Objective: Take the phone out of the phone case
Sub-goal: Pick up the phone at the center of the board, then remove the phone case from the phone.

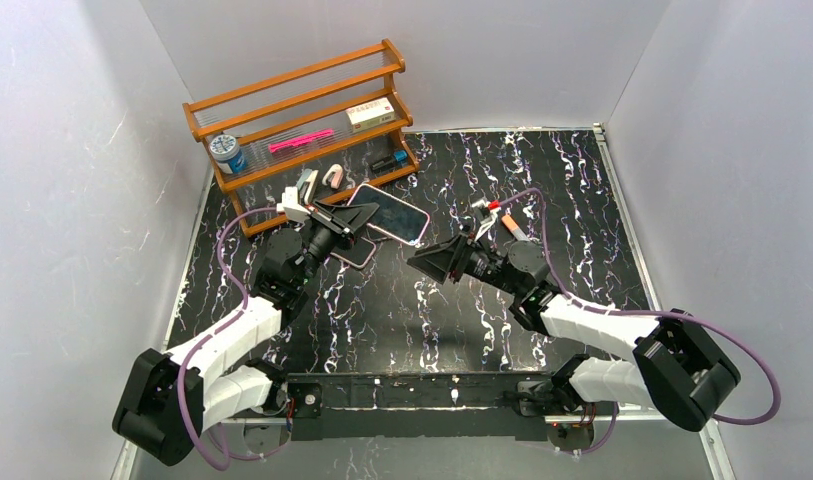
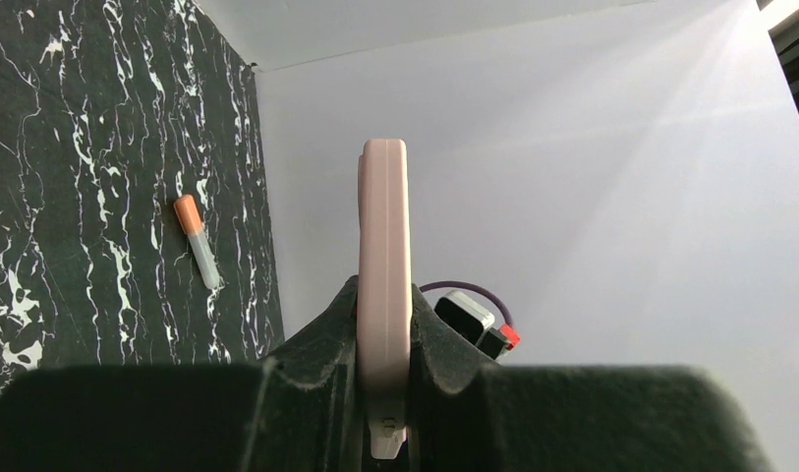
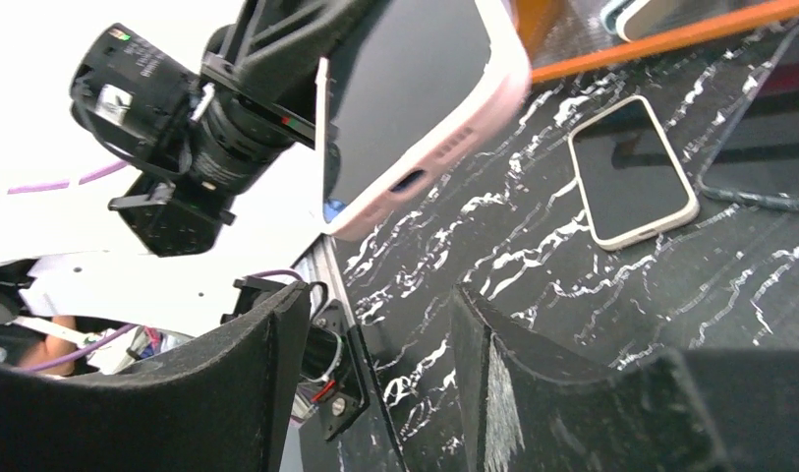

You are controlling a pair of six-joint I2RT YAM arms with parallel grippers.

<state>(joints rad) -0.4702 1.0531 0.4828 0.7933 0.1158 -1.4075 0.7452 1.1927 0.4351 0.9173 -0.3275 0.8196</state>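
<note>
The phone (image 1: pixel 390 217) sat in its pink phone case (image 1: pixel 422 222), lifted off the marble-patterned table (image 1: pixel 542 180) just in front of the wooden rack (image 1: pixel 282 100). The left gripper (image 1: pixel 350 228) was clenched on one end of it. From overhead I could see only the dark screen with a pink rim. The left wrist view showed the phone case (image 2: pixel 385 256) edge-on, a thin pink slab pinched between the two fingers (image 2: pixel 321 344). The right wrist view showed the lower edge with its port slot and row of small holes (image 3: pixel 444 157). The right gripper (image 1: pixel 429 262) hung near the free end, its jaws spread and nothing between them. Only that wrist view clearly showed a second phone (image 3: pixel 631 172) in a pale case, lying flat, screen up, on the table. An orange-capped marker (image 1: pixel 512 228) lay further right. A small box (image 1: pixel 370 112) on the rack carried printing too small to read.
</note>
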